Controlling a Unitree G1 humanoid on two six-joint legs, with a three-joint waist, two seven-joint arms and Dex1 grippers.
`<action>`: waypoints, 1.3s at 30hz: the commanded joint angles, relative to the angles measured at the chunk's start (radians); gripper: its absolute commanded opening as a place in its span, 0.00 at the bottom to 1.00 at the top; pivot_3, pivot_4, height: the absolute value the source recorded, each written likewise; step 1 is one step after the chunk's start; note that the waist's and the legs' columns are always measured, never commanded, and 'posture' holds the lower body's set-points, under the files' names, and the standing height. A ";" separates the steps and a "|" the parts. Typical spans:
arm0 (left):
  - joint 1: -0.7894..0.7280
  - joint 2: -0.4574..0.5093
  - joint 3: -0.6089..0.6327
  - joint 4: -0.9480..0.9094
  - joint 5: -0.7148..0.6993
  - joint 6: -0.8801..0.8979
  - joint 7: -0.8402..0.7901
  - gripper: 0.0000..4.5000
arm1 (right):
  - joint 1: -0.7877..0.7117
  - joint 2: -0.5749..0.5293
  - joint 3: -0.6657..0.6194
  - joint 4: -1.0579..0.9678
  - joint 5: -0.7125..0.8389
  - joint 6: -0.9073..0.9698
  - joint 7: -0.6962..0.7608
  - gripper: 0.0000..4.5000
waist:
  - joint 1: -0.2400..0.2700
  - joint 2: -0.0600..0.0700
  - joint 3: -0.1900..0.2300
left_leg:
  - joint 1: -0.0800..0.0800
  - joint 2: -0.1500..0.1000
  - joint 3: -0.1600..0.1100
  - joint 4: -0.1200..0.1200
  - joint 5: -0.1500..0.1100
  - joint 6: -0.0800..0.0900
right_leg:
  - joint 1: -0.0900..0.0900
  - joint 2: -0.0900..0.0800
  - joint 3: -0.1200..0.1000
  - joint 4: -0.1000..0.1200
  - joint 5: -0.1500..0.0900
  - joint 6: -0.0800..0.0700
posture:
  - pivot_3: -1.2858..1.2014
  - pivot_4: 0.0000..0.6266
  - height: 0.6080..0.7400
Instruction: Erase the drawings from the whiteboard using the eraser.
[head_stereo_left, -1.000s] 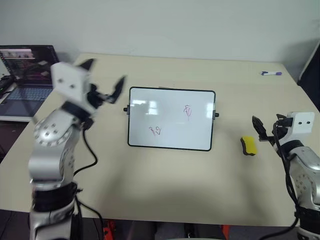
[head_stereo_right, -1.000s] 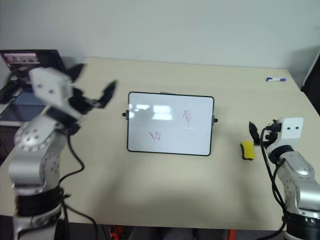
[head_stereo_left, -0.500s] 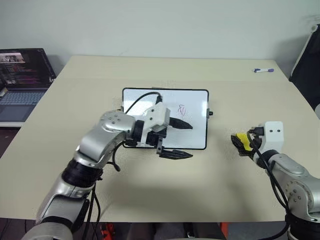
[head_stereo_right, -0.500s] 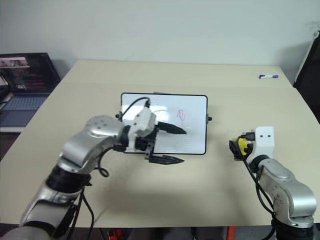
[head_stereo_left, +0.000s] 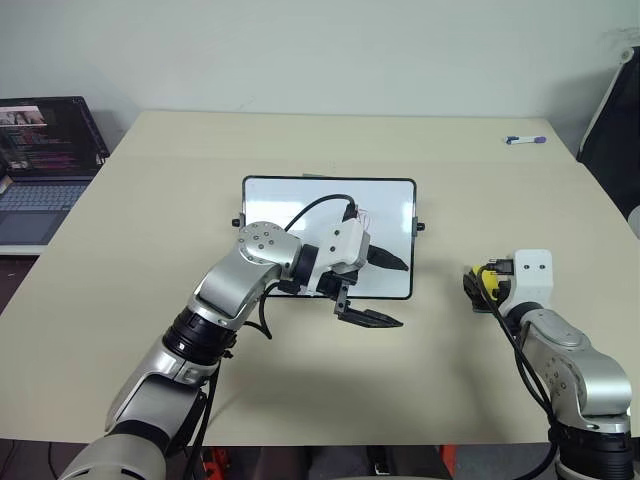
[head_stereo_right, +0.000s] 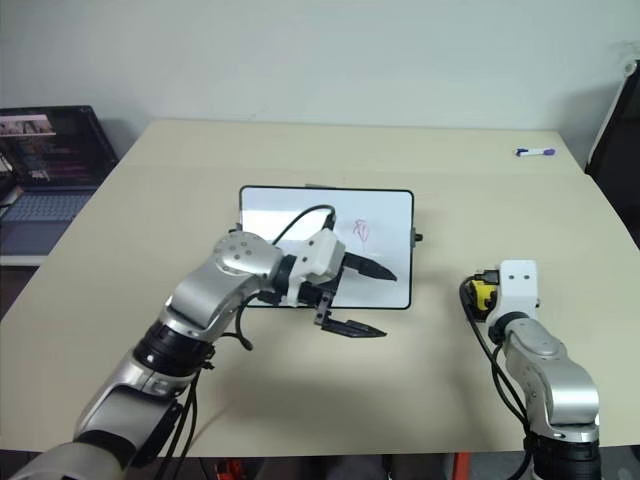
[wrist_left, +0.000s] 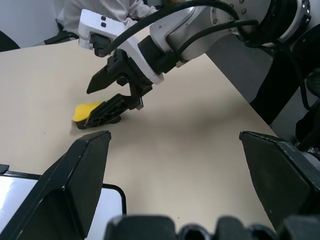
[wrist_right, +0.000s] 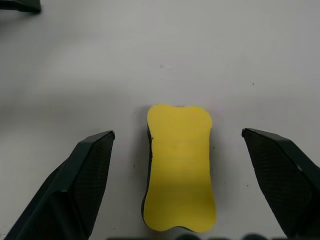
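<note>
Left eye view: one beige table (head_stereo_left: 300, 380) carries one whiteboard (head_stereo_left: 290, 200) at frame centre, long axis left-right. One left gripper (head_stereo_left: 385, 291) hovers at its lower right corner, fingers wide. One right gripper (wrist_right: 180, 185), fingers wide, straddles one yellow eraser (wrist_right: 180, 167) at centre right, its long axis running along the fingers. One red drawing (head_stereo_right: 362, 231) shows on the whiteboard. One marker (head_stereo_left: 525, 140) lies upper right.

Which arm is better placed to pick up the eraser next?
Right. The right gripper has its jaws open on either side of the eraser, while the left gripper hangs over the whiteboard.
</note>
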 joint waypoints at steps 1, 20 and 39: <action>0.000 -0.005 0.018 -0.027 -0.002 -0.001 0.008 1.00 | -0.021 0.011 -0.015 0.001 -0.006 -0.029 0.012 0.91 | 0.000 0.000 0.000 | 0.000 0.000 0.000 0.000 0.000 0.000 | 0.000 0.000 0.000 0.000 0.000 0.000 | 0.52 0.24 1.00; 0.144 0.086 0.247 -0.188 -0.038 0.250 0.303 1.00 | 0.081 -0.112 0.117 -0.185 -0.125 -0.228 0.140 0.28 | -0.003 0.000 0.001 | -0.001 0.001 0.000 0.000 0.000 0.000 | 0.000 0.000 0.000 -0.001 -0.001 0.002 | 0.52 0.24 1.00; 0.312 0.216 0.272 -0.317 0.013 0.308 0.431 1.00 | -0.435 -0.090 0.499 0.189 -0.375 -0.480 0.316 0.28 | 0.007 -0.002 0.002 | -0.004 0.000 -0.001 0.003 0.000 0.000 | -0.002 -0.002 -0.001 0.000 0.001 -0.003 | 0.52 0.24 1.00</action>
